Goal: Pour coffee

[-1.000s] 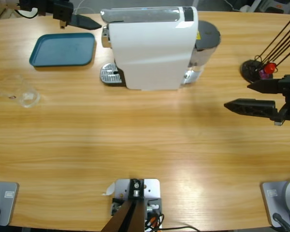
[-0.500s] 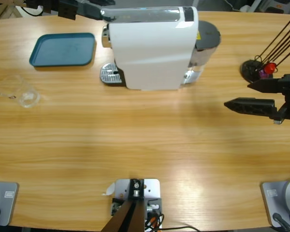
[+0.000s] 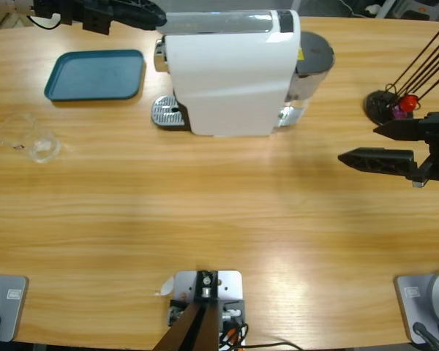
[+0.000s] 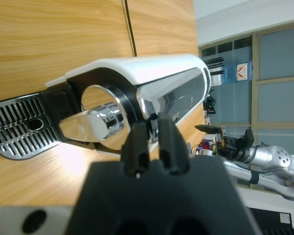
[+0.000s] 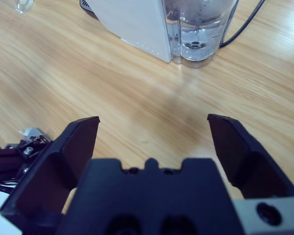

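Note:
A small clear glass tumbler (image 3: 41, 147) stands on the table's left side, also tiny in the right wrist view's top left corner (image 5: 23, 5). I cannot make out the coffee in it. The white coffee machine (image 3: 230, 73) stands at the back middle. My left gripper (image 3: 158, 14) is shut at the machine's upper left corner. In the left wrist view its jaws (image 4: 149, 126) point at the front edge of the machine's top lid, beside the chrome spout (image 4: 95, 125) above the drip grate (image 4: 22, 125). My right gripper (image 3: 358, 144) hangs open at the right, holding nothing, and faces the machine (image 5: 132, 19).
A teal tray (image 3: 95, 74) lies at the back left. The machine's water tank (image 3: 312, 57) is on its right side, and shows in the right wrist view (image 5: 198, 29). A black holder with thin dark sticks (image 3: 389, 104) stands at the far right edge, close behind the right gripper.
My left gripper has closed at the machine's top corner. The right gripper has stayed where it was.

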`<control>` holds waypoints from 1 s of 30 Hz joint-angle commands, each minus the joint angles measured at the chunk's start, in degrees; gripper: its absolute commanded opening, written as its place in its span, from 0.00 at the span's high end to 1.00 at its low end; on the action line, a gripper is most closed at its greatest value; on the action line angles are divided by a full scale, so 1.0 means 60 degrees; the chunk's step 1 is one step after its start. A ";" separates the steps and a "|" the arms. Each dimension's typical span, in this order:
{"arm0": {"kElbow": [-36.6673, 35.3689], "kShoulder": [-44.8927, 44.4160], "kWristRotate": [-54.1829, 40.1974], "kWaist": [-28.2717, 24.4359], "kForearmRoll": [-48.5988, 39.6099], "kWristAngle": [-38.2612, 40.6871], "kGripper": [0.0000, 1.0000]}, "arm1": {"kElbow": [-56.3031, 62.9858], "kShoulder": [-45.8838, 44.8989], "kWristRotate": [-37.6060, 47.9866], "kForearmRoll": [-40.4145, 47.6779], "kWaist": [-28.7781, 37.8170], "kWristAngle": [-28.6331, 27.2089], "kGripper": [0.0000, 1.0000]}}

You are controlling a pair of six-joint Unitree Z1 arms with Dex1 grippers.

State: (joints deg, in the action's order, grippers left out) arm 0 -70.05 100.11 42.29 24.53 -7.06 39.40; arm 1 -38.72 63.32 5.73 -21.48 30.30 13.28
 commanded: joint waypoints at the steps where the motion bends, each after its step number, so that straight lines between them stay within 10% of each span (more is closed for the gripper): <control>1: -0.2144 -0.0326 0.0129 0.0784 -0.0525 0.0143 1.00 | 0.0228 0.0208 -0.0018 0.0134 -0.0114 0.0087 0.00; 9: -0.2918 -0.0092 0.0003 0.1139 -0.0361 0.0497 1.00 | 0.0245 0.0181 -0.0018 0.0184 -0.0137 -0.0048 0.00; 10: -0.2921 -0.0028 -0.0389 0.1320 -0.0097 0.0685 0.43 | 0.0325 0.0208 -0.0020 0.0389 -0.0143 -0.0197 0.00; 11: -0.2824 -0.0101 -0.0946 0.1458 -0.0012 0.0720 0.07 | 0.0497 0.0205 -0.0117 0.0746 -0.0143 -0.0414 0.00; 12: -0.2616 -0.0297 -0.1807 0.1593 -0.0009 0.0714 0.01 | 0.0559 0.0105 -0.0214 0.0852 -0.0143 -0.0795 0.00; 18: 0.0686 -0.2597 -0.6814 0.2170 -0.0053 -0.0308 0.01 | -0.0370 -0.0657 -0.0296 0.0825 -0.2232 -0.2553 0.02; 30: 0.4339 -0.4703 -0.7125 0.4452 -0.1041 -0.5511 0.00 | 0.2041 0.1755 0.0217 0.4098 -0.3826 -0.3965 0.20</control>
State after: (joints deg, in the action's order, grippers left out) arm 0 -51.95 74.20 -0.45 41.91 -11.81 24.32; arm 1 -37.30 65.97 5.26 -8.17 8.86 -8.29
